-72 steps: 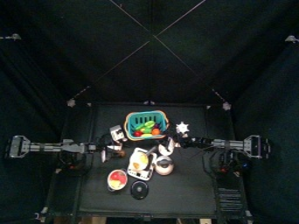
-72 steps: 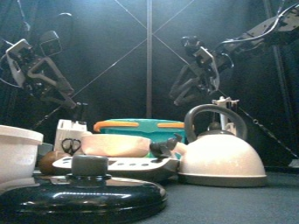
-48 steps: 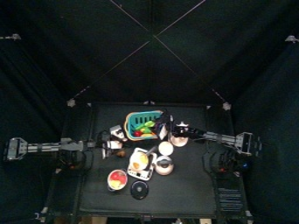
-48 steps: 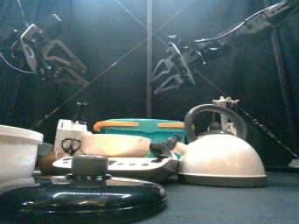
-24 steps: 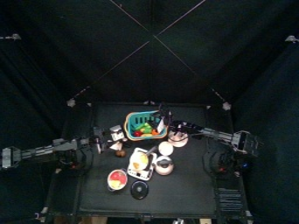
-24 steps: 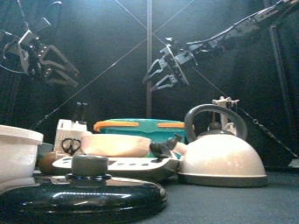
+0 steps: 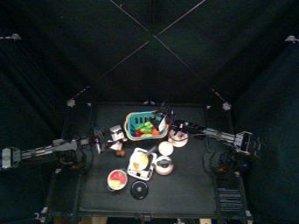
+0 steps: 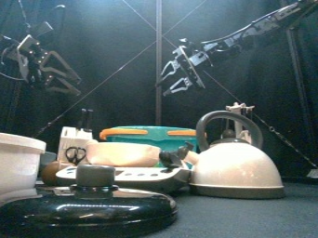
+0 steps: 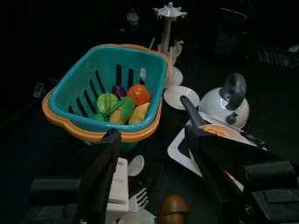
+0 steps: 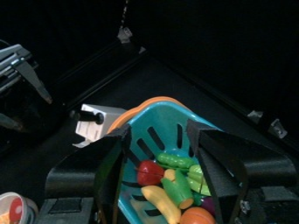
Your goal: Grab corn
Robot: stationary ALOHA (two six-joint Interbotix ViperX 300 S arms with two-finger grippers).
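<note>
Teal, our one basket point(image 10: 149, 140) of several toy vegetables sits just below the right claw point(image 10: 163, 171), wide open, holding nothing.

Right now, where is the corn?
The corn lies in the teal basket at the table's back middle, beside the orange and green toy vegetables, with the right hand above the basket's edge.

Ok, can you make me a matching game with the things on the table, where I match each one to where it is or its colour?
Things:
1. basket
2. kettle
3. right end effector
4. lid

Matches:
A. white with an arched handle
B. open, in the air over the basket
C. teal, with toy food inside
D. black, nearest the front camera

Pairs: 1-C, 2-A, 3-B, 4-D
</note>
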